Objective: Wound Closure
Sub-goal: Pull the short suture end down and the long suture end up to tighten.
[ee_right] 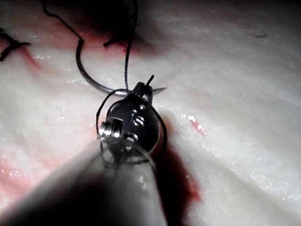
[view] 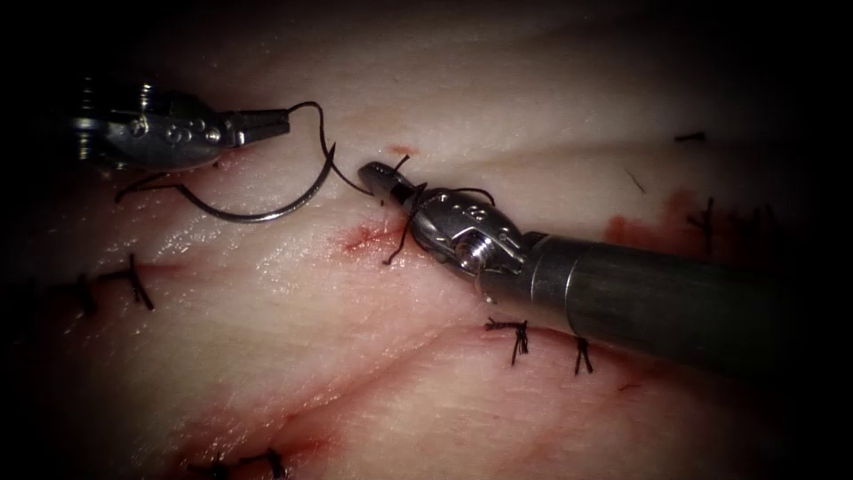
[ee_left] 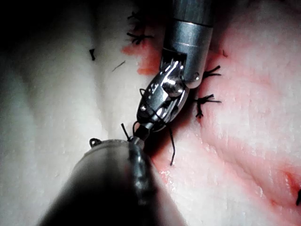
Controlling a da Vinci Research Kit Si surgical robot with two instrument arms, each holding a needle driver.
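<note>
Endoscope view: left pincer [view: 283, 120] clamps thread [view: 313, 111], right pincer [view: 371, 172] (thread-wrapped) closed, needle [view: 258, 213] loose on tissue [view: 355, 356].

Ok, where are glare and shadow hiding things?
Endoscope view: dark edges swallow the shaft of the left tool; its jaws, shut on the thread, are lit, the needle lying free on the tissue. Right wrist view: the right tool, thread looped round it, throws a shadow on the tissue; its screw glares.

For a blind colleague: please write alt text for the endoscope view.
The left tool holds the thread; the curved needle lies free on the tissue. Thread wraps the right tool, its jaws shut.
</note>
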